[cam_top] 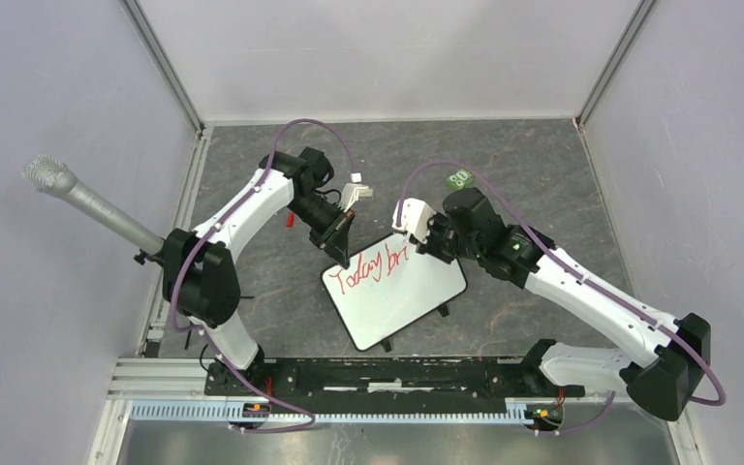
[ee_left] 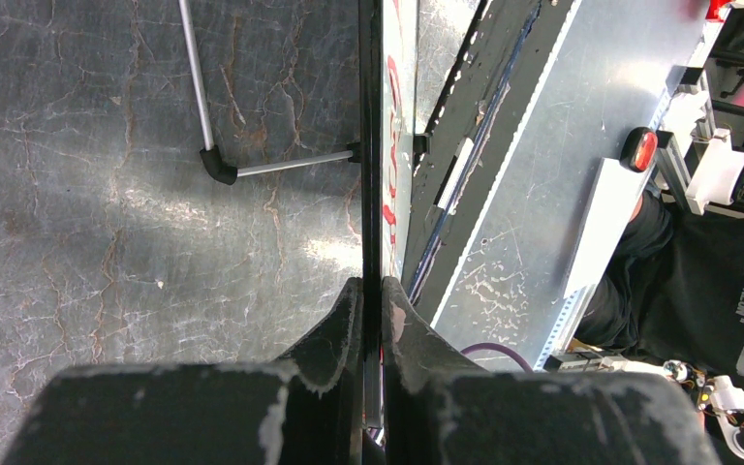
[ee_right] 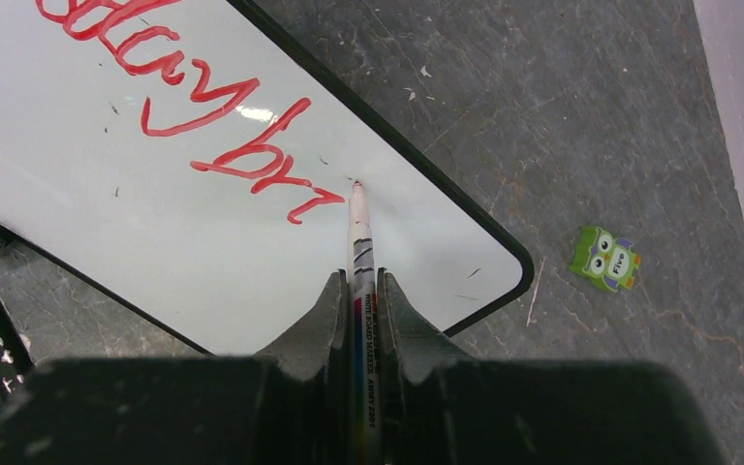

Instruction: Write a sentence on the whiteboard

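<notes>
Your left tool (ee_left: 372,289) is clenched on the edge of the whiteboard (cam_top: 407,295), one finger on each face, at the board's far-left corner. The whiteboard sits at the middle of the counter (cam_top: 542,194), turned askew between the two arms. Your right tool (ee_right: 356,286) is clamped on a red-and-white marker (ee_right: 358,228). The marker points forward out of the fingers, with its tip at the board's surface just beside the last red stroke. The sentence (cam_top: 373,263) runs in red along the board's far edge and reads "Today br". A small green owl piece (ee_right: 605,259) lies on the counter beyond the board's corner, well apart from the marker.
</notes>
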Controlling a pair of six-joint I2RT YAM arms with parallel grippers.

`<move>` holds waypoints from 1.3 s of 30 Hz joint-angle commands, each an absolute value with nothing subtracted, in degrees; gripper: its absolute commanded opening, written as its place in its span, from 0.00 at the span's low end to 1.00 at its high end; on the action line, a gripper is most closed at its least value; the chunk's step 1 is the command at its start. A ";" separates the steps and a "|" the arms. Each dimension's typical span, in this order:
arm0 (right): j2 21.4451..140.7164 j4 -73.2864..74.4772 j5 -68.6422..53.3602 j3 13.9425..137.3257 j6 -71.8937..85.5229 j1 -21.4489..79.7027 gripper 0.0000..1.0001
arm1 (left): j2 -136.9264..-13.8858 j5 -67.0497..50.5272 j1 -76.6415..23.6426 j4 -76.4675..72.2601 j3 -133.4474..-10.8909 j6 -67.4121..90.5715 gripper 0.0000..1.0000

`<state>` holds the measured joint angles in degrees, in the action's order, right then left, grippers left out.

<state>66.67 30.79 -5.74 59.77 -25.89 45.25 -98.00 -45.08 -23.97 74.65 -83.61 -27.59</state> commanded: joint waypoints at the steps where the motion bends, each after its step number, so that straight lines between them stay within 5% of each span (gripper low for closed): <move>1: 66.95 28.37 -4.56 59.48 -26.63 45.30 0.00 | -97.98 -45.80 -24.34 73.40 -83.60 -29.78 0.02; 26: 63.53 30.76 -6.46 60.22 -25.49 44.25 0.00 | -97.61 -45.53 -24.34 73.13 -83.32 -29.41 0.02; 39: 62.74 31.73 -18.44 59.40 -25.69 37.06 0.00 | -97.65 -45.66 -24.28 73.13 -83.32 -29.61 0.02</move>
